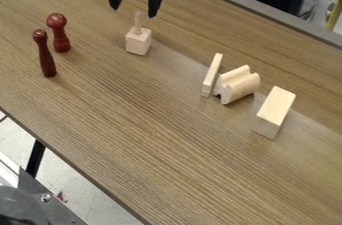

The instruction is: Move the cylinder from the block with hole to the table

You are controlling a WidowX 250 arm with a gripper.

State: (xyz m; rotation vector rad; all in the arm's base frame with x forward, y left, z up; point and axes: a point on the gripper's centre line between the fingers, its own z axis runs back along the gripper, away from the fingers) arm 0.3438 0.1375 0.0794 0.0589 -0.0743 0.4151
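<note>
A: In the camera view, where do we find the cylinder (138, 21)?

B: We see it upright in the top of the block with hole (138, 44), a small piece of pale wood. This block stands on the table (147, 119), so let us take it as our landmark.

A: Good. And where do we see the gripper (134, 11)?

B: It hangs over the block with hole, pointing down. Its two fingers are spread well apart, and we see nothing between them that they hold. In our view, one fingertip is on each side of the cylinder's top, but we cannot tell if they are at the same depth.

A: What do we notice to the left of the block?

B: There we have two dark red wooden pieces, both upright: the round-headed pin (58, 31) and, farther from the block, the slim pin (44, 56).

A: And to the right of the block?

B: To its right, and lower in our view, comes first the narrow strip (212, 75). Just beside this strip is the grooved block (238, 85). Farthest from our landmark is the rectangular block (274, 111). All three are of pale wood.
</note>
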